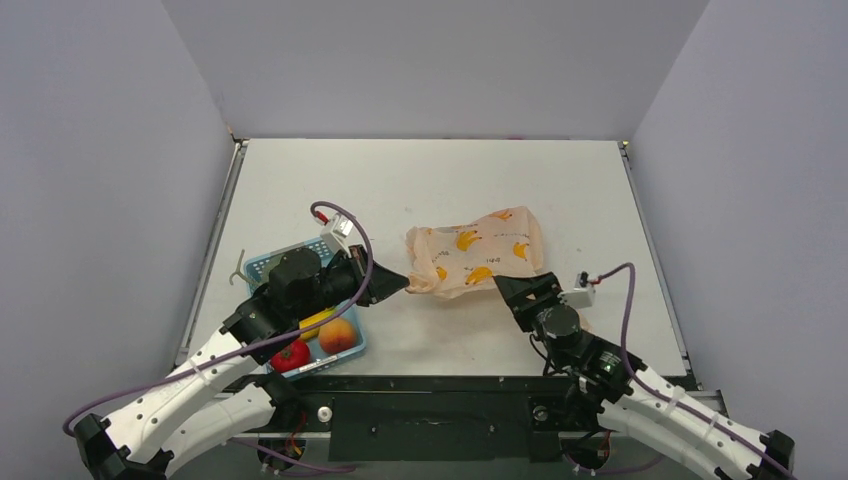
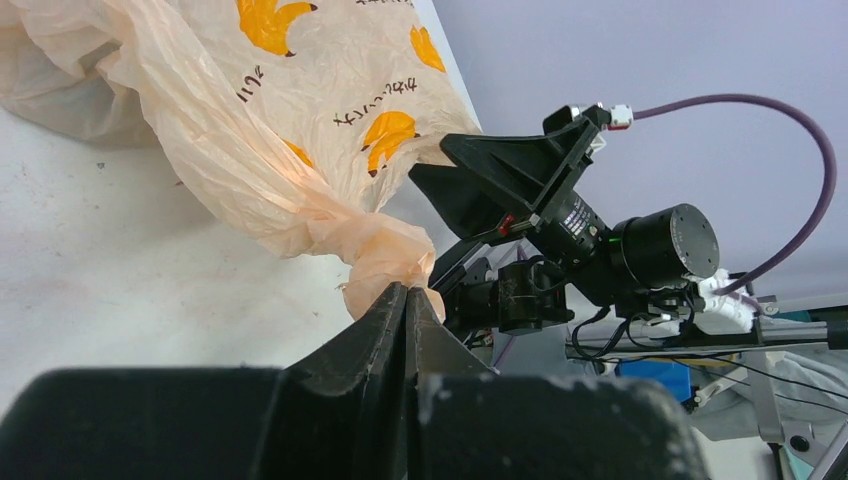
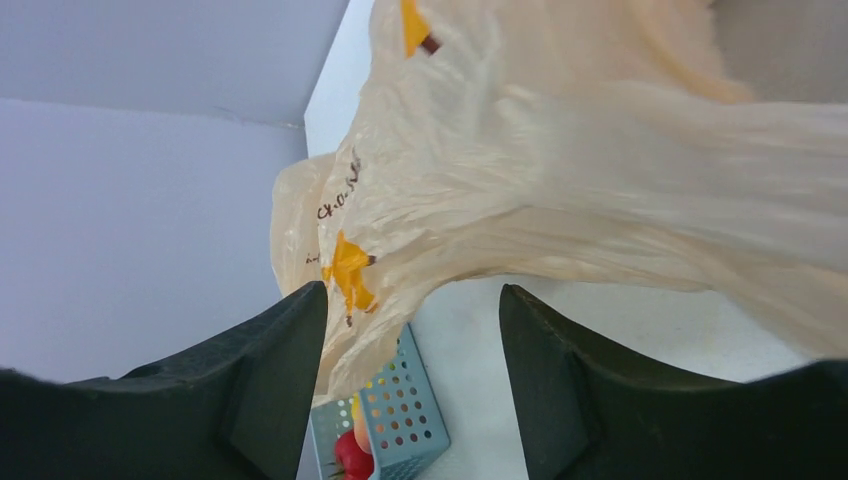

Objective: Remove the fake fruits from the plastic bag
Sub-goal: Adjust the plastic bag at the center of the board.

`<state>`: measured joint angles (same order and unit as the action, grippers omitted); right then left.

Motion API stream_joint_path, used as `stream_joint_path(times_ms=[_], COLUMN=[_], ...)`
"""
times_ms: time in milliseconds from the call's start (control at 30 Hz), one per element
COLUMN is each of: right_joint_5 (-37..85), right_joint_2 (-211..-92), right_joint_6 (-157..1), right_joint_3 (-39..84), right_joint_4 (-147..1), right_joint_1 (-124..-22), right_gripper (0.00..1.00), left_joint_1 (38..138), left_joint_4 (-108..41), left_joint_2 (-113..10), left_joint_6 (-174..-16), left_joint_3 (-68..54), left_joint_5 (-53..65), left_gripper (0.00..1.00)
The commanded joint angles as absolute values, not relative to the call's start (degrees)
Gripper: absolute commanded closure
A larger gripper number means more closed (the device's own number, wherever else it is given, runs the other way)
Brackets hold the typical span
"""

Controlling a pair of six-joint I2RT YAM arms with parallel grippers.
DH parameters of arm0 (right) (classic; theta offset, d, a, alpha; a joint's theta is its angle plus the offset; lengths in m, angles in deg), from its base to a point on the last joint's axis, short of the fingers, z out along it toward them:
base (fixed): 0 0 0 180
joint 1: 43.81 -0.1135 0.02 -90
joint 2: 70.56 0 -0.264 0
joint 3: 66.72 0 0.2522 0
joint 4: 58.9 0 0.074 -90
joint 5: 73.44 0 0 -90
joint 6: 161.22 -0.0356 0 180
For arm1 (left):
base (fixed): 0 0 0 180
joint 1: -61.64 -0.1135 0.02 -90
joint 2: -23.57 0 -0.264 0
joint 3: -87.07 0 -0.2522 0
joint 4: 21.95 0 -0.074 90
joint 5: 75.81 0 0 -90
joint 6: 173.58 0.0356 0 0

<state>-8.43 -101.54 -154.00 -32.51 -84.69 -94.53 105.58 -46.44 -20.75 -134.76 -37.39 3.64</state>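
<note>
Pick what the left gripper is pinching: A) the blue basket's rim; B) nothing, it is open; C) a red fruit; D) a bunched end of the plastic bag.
D: in the left wrist view the left gripper is shut on a twisted end of the plastic bag.

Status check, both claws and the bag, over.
Left claw shut on plastic bag, twisted corner. Right claw open at bag edge. Fake fruits in blue basket.

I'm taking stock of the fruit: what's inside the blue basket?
A red fruit, a peach and part of a yellow fruit show in the blue basket; the left arm covers the rest.
</note>
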Motion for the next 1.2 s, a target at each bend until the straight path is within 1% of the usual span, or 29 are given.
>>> stream_joint_path(times_ms=[0, 33, 100, 200, 300, 367, 500, 533, 567, 600, 633, 667, 733, 767, 800, 833, 900, 1033, 1100, 1133, 1167], right_joint_5=[-17.93, -18.58, -19.97, -21.89, -23.16, -21.0, -12.73, -11.17, -10.71, -9.75, -9.16, -8.13, -6.5, -5.69, -3.83, -2.27, -0.24, 6.13, 9.6, 10.84, 13.18], right_joint_2=[-91.95, -90.97, -89.49, -90.86, -94.89, -97.85, -104.34, -104.98, -106.89, -107.75, -109.76, -110.68, -114.12, -114.88, -115.92, -116.18, -116.43, -116.11, -116.86, -117.71, -118.08], right_joint_6=[-156.5, -156.35, -155.23, -153.33, -149.91, -147.14, -144.62, -144.0, -142.48, -140.47, -139.07, -136.26, -131.98, -130.78, -128.85, -128.16, -126.84, -125.58, -125.15, -125.08, -124.92], right_joint_3=[-36.95, -37.53, -37.28, -36.25, -34.01, -33.03, -33.32, -33.22, -32.85, -31.8, -31.13, -29.66, -27.48, -26.82, -25.84, -25.51, -25.14, -24.74, -23.55, -23.14, -22.26], right_joint_4=[-91.61, -92.02, -93.43, -93.97, -93.43, -91.35, -82.38, -81.17, -79.73, -79.27, -78.6, -78.35, -78.21, -78.24, -78.31, -78.27, -77.56, -74.28, -73.57, -73.5, -73.52], right_joint_1=[-94.74, -94.67, -94.61, -94.25, -92.77, -90.66, -84.83, -83.27, -82.57, -81.3, -80.75, -79.96, -78.86, -78.39, -77.26, -76.08, -74.2, -68.99, -66.21, -65.25, -63.52], right_gripper=[0.42, 0.47, 0.52, 0.53, 0.51, 0.51, 0.52, 0.53, 0.53, 0.53, 0.53, 0.53, 0.53, 0.53, 0.53, 0.53, 0.53, 0.54, 0.57, 0.61, 0.63], left_joint_1=[105.75, 105.75, 105.76, 105.77, 105.85, 105.89, 105.75, 105.73, 105.73, 105.7, 105.66, 105.62, 105.5, 105.47, 105.44, 105.42, 105.45, 108.16, 111.07, 112.87, 113.71], left_joint_4=[-47.67, -47.49, -46.57, -45.52, -45.59, -47.13, -51.84, -54.93, -56.88, -61.62, -64.05, -68.29, -74.17, -77.3, -78.57, -80.62, -81.14, -78.92, -76.58, -75.7, -74.32], left_joint_2=[-21.33, -21.48, -21.59, -21.94, -21.96, -21.82, -23.71, -24.55, -26.32, -27.17, -29.02, -29.93, -35.7, -37.4, -41.34, -43.56, -49.66, -61.21, -66.23, -69.26, -70.66], left_joint_6=[-131.68, -131.62, -131.5, -131.75, -131.63, -130.94, -127.76, -125.21, -123.82, -120.77, -119.05, -115.5, -110.42, -108.86, -106.05, -103.9, -101.79, -99.16, -96.41, -95.58, -94.36], left_joint_3=[-33.02, -33.03, -33.51, -34.63, -35.35, -35.32, -31.86, -29.04, -27.08, -22.84, -20.6, -15.73, -7.38, -1.15, 1.76, 7.57, 14.12, 21.02, 21.85, 22.04, 22.32], left_joint_5=[4.27, 4.22, 3.87, 3.37, 2.16, 2.37, 1.59, 1.34, 1.71, 2.45, 4.77, 6.19, 9.77, 10.91, 11.3, 11.39, 11.03, 8.31, 10.21, 12.47, 14.3], left_gripper=[1.0, 1.0, 1.0, 1.0, 1.0, 1.0, 1.0, 0.96, 0.83, 0.75, 0.6, 0.52, 0.47, 0.46, 0.45, 0.44, 0.44, 0.43, 0.43, 0.43, 0.43])
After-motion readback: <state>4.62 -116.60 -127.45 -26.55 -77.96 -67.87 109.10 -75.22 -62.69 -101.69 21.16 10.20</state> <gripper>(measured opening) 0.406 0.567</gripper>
